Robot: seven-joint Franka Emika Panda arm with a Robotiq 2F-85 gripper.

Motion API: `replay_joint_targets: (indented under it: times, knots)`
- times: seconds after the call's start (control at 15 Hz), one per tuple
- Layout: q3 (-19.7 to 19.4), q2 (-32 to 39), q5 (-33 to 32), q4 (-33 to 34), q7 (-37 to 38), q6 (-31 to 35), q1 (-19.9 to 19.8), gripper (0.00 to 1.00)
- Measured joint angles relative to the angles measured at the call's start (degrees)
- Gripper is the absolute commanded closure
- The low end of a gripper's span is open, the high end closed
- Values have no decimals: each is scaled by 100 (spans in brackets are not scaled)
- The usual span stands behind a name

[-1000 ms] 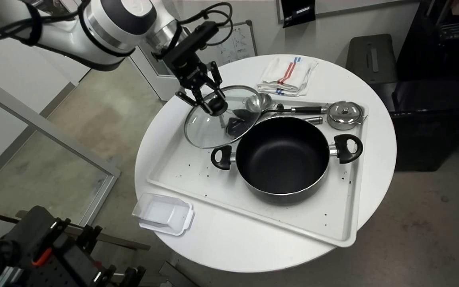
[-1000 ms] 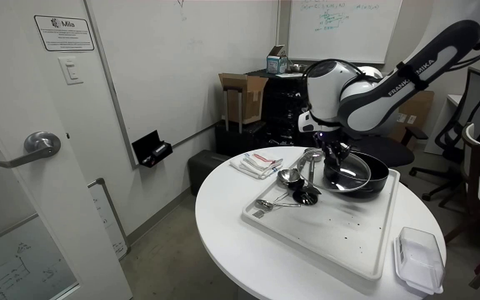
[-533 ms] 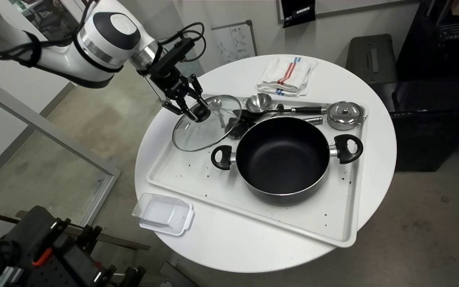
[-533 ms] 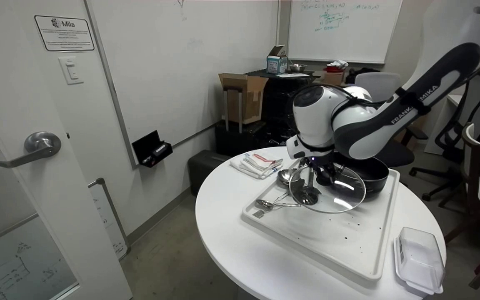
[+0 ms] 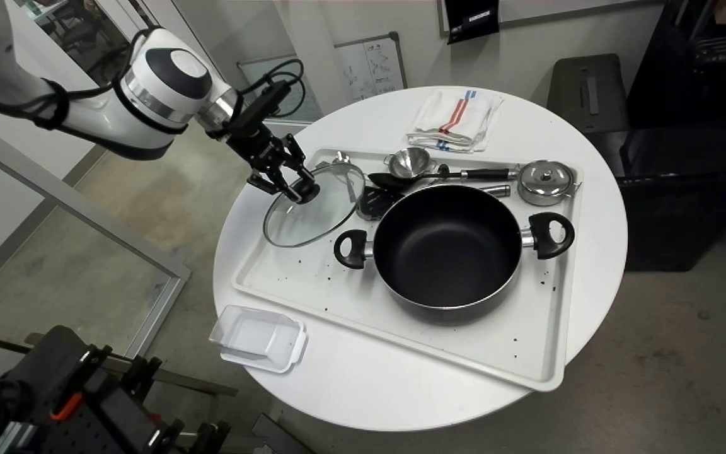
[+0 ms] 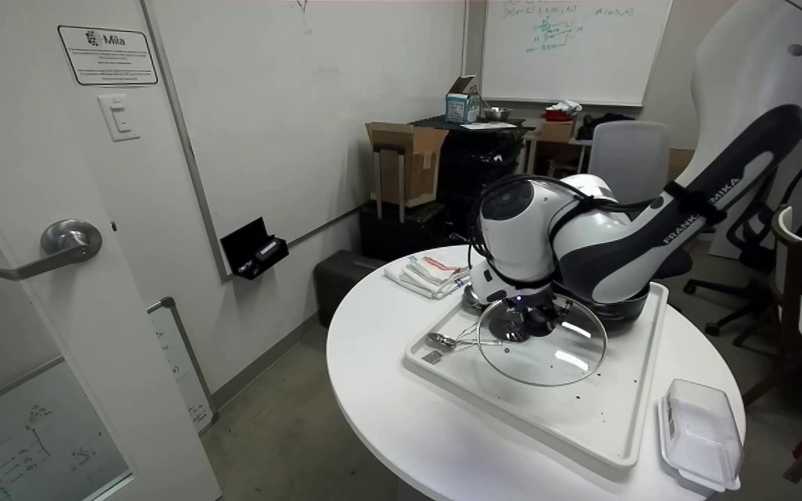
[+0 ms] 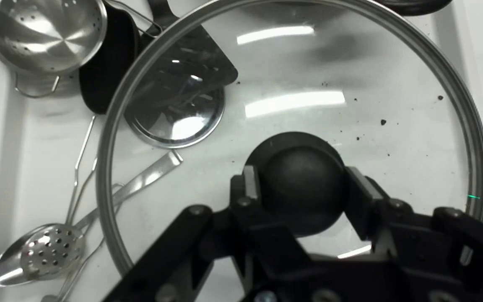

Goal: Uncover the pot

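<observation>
One uncovered black pot [image 5: 446, 251], one glass lid [image 5: 321, 214] (gripped)

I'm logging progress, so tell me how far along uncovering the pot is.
Done: the glass lid is off the pot, whose dark interior shows in an exterior view. In hand: the gripper holds the lid by its black knob, over the tray. Left: the lid isn't released, so setting it down and letting go likely remain.

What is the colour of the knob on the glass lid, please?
Black; the knob shows best in the wrist view.
</observation>
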Motion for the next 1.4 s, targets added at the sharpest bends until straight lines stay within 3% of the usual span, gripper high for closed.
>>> replay_joint_targets:
  times: [0.73, 1.4]
  knots:
    - [117, 567, -446, -9, -119, 288, -29, 75]
    - [226, 580, -698, -19, -326, 357, -156, 75]
